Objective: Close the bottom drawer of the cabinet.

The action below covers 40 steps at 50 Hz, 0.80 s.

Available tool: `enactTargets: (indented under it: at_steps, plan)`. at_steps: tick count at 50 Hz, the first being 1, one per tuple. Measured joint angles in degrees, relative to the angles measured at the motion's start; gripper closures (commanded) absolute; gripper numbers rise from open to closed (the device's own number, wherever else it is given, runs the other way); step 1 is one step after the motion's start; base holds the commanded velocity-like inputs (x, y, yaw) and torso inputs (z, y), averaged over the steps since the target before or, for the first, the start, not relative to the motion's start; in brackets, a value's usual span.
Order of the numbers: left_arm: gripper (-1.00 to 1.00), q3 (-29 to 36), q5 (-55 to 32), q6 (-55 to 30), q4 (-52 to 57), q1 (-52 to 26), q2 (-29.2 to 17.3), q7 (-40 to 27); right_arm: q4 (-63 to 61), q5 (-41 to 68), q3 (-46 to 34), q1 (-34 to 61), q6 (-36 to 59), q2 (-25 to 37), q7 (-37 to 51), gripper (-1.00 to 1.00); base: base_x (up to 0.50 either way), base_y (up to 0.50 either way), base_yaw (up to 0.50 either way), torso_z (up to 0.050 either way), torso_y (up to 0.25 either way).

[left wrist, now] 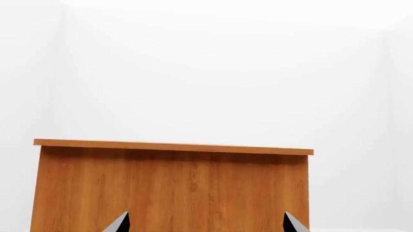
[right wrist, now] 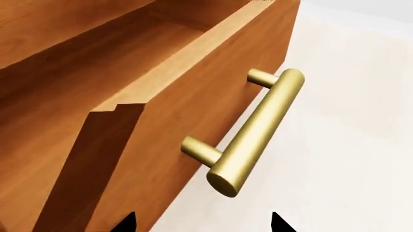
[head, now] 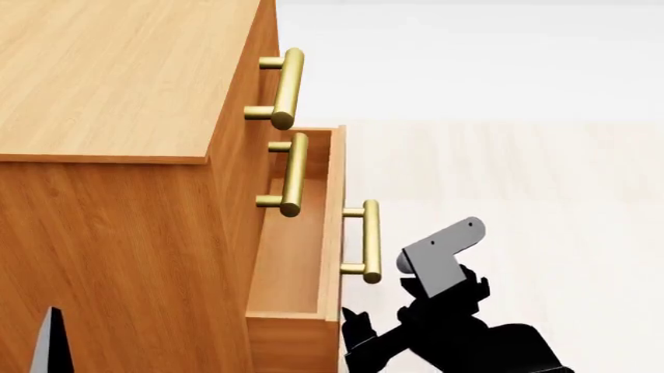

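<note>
Right gripper [right wrist: 203, 223] nearest, jaws spread wide, empty, just short of the brass handle [right wrist: 255, 131] on the bottom drawer [head: 311, 233], which sticks well out of the cabinet [head: 114, 85]; approach step, next push the front straight in; left gripper [left wrist: 206, 223] also wide, idle.

the bottom drawer [head: 295, 256] juts out of the cabinet [head: 114, 116], below two upper handles [head: 285, 89]. the right gripper [head: 358, 334] sits just beside the drawer front, near its handle [head: 371, 241]
</note>
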Motion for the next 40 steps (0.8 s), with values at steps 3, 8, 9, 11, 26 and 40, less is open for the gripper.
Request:
enactTargets:
  at_steps: [3, 8, 9, 11, 26, 40]
  plan:
    - [-1.00, 0.02, -0.01, 0.06, -0.04, -0.01, -0.04, -0.04, 1.37, -0.24, -0.35, 0.57, -0.84, -0.79, -0.51, -1.00, 0.00, 0.00, 0.00, 0.000, 0.000]
    - [-1.00, 0.05, -0.02, 0.12, -0.05, -0.01, -0.11, -0.13, 3.44, -0.71, -0.88, 1.41, -2.16, -2.03, -1.25, -1.00, 0.00, 0.00, 0.00, 0.000, 0.000]
    - [-1.00, 0.05, -0.03, 0.10, -0.02, -0.01, -0.13, -0.16, 3.93, -0.79, -0.97, 1.60, -2.47, -2.29, -1.42, -1.00, 0.00, 0.00, 0.00, 0.000, 0.000]
    - [-1.00, 0.04, -0.05, 0.03, 0.07, -0.01, -0.18, -0.22, 4.91, -0.95, -1.17, 1.96, -3.10, -2.81, -1.74, -1.00, 0.00, 0.00, 0.00, 0.000, 0.000]
    - [-1.00, 0.21, -0.16, -0.16, 0.18, -0.14, -0.42, -0.48, 11.17, -2.19, -2.44, 4.23, -6.91, -6.03, -3.64, -1.00, 0.00, 0.00, 0.00, 0.000, 0.000]
    - [-1.00, 0.30, -0.33, -0.13, 0.23, -0.17, -0.71, -0.63, 17.18, -3.12, -3.58, 6.47, -10.41, -9.00, -5.31, -1.00, 0.00, 0.00, 0.00, 0.000, 0.000]
